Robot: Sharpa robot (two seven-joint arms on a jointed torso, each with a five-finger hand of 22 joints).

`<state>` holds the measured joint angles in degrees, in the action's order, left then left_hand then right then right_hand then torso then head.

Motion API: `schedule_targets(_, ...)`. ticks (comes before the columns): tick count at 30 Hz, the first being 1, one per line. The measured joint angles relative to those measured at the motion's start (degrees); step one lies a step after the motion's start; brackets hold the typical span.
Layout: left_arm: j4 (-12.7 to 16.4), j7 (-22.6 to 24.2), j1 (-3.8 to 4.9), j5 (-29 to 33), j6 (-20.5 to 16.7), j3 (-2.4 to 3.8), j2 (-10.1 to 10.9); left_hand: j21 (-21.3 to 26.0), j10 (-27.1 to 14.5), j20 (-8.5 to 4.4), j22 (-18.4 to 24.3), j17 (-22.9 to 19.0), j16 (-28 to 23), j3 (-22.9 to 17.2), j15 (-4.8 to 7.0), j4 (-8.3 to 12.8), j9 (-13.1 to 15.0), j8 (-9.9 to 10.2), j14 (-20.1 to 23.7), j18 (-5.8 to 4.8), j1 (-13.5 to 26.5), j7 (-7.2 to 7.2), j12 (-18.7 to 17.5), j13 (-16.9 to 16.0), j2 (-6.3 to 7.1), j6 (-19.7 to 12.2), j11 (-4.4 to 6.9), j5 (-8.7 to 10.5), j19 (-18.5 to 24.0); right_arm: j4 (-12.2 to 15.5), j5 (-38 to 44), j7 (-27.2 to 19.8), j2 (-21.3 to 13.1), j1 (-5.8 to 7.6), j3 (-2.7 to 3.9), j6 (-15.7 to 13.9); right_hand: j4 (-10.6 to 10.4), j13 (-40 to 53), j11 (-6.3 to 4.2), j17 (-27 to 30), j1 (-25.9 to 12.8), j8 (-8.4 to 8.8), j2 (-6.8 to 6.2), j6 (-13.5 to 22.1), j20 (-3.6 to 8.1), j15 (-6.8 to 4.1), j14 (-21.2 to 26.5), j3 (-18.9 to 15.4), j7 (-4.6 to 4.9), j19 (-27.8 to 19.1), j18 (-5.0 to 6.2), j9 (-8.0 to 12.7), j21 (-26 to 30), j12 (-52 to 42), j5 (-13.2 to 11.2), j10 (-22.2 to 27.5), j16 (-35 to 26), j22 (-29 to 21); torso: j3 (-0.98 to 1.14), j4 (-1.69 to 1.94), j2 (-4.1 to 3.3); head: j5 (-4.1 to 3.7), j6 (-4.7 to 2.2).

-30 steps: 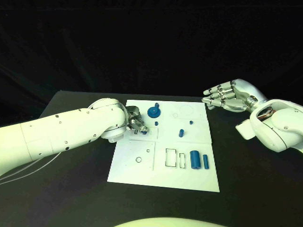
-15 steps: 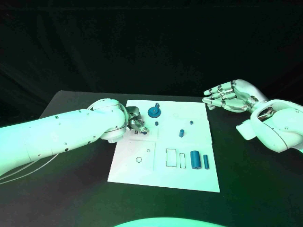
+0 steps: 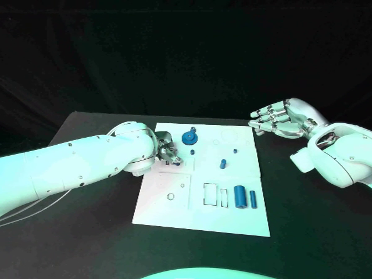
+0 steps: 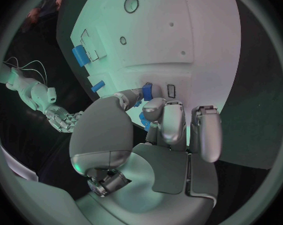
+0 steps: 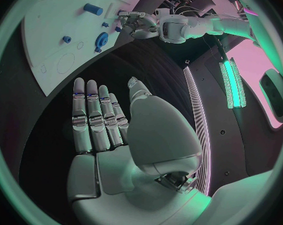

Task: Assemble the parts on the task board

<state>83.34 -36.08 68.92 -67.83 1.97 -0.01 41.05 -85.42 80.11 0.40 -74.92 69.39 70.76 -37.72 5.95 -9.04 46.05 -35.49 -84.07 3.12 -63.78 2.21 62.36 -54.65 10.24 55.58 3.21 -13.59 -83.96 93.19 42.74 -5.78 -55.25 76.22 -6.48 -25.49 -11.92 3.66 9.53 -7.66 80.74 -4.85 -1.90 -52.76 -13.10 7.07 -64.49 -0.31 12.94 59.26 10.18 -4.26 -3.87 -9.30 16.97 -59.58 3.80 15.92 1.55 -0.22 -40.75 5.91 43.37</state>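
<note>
The task board lies flat in the middle of the black bench. The left robot hand sits over the board's left edge, approx. at mid-height, fingers curled down onto the plate. In the left wrist view its fingertips close around one small blue part that stands at a slot in the board; a second bit of blue shows under the fingers, but whether that is a separate piece can't be told.

Blue parts counted in the head view, away from the left robot hand: 1 round gear-like disc with a peg just beyond the fingers, 1 short stub to the fingers' right near the board's centre, 2 tiny pegs, one by the disc and one a bit further on, and 2 upright cylinders nearer the robot's side, a thick one and a thin one, standing side by side next to 2 empty rectangular slots. That makes 6 loose parts, plus the one in the fingers.

The right robot hand hovers off the board's far right corner, above the bench, well apart from every part. Palm open, fingers extended and slightly bent, holding nothing; the right wrist view confirms it.
</note>
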Motion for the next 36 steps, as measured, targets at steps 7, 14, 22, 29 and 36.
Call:
schedule_targets(7,-0.1,0.0,0.00,0.0,0.5,0.02,-0.1,-0.2,0.1,0.00,0.0,0.0,0.0,0.1,0.00,0.1,0.2,-0.2,0.0,0.00,-0.1,0.00,0.0,0.0,0.09,0.0,0.13,-0.08,0.0,0.0,0.0,0.0,0.0,-0.01,0.00,0.0,0.0,0.0,0.00,0.0,0.0,0.00,0.00,0.0,0.00,0.00,0.0,0.0,0.00,0.0,0.00,0.0,0.0,0.0,0.0,0.0,0.0,0.0,0.02,0.00,0.00,-0.10,0.06)
schedule_targets(14,-0.3,0.0,0.19,-0.1,1.3,0.05,-0.2,-0.2,0.1,0.00,0.0,0.0,0.0,0.2,0.00,0.2,0.1,-0.2,0.0,0.00,-0.3,0.00,0.0,0.0,0.18,0.0,0.12,-0.08,0.0,-0.1,0.0,0.0,0.1,-0.02,0.00,0.1,0.0,0.0,0.00,0.0,0.0,0.00,0.00,0.0,0.00,0.00,0.0,0.0,0.00,0.0,0.00,0.0,0.0,0.0,0.0,0.0,0.0,0.0,0.02,0.00,0.00,-0.10,0.12)
schedule_targets(22,-0.9,0.0,0.47,-0.1,2.3,0.03,-0.7,-0.2,0.1,0.00,0.0,0.0,0.0,0.2,0.00,0.2,0.0,-0.2,0.0,0.00,-0.5,0.01,0.0,0.1,0.09,0.0,0.12,-0.06,0.0,-0.1,0.0,0.0,0.2,-0.05,0.00,0.1,0.0,0.0,0.00,0.1,0.0,0.00,0.00,0.0,0.00,0.00,0.0,0.0,0.00,0.0,0.00,0.0,0.0,0.0,0.0,0.0,0.0,-0.1,0.04,0.02,0.00,-0.14,0.07)
schedule_targets(29,-1.8,0.0,0.73,0.0,3.2,0.04,-1.3,-0.2,0.2,0.00,0.0,0.0,0.0,0.0,-0.01,0.0,0.2,-0.2,0.0,0.00,-0.1,0.02,0.2,-0.1,-0.35,0.0,0.03,0.27,0.0,-0.1,0.0,0.0,0.2,-0.07,0.00,0.1,0.1,0.0,0.10,0.2,0.0,0.00,0.00,0.0,0.00,0.00,0.0,-0.2,0.00,0.0,0.00,0.0,0.0,0.0,0.0,0.1,0.0,-0.2,0.05,0.02,0.01,-0.20,-0.01)
schedule_targets(36,-2.6,-0.1,0.87,0.3,3.9,0.04,-1.9,-0.2,-0.1,0.00,0.0,0.0,-0.2,0.2,-0.01,0.7,0.6,-0.4,0.0,0.00,2.9,0.02,0.7,-0.1,-1.61,0.0,0.28,1.07,0.0,-0.1,0.0,0.0,0.2,-0.08,0.00,0.1,0.1,0.0,0.21,0.3,0.0,0.00,0.00,0.0,0.00,0.00,0.0,-0.2,0.00,0.0,0.00,0.0,0.0,0.0,0.0,0.2,0.0,-0.3,0.05,0.03,0.03,-0.25,-0.01)
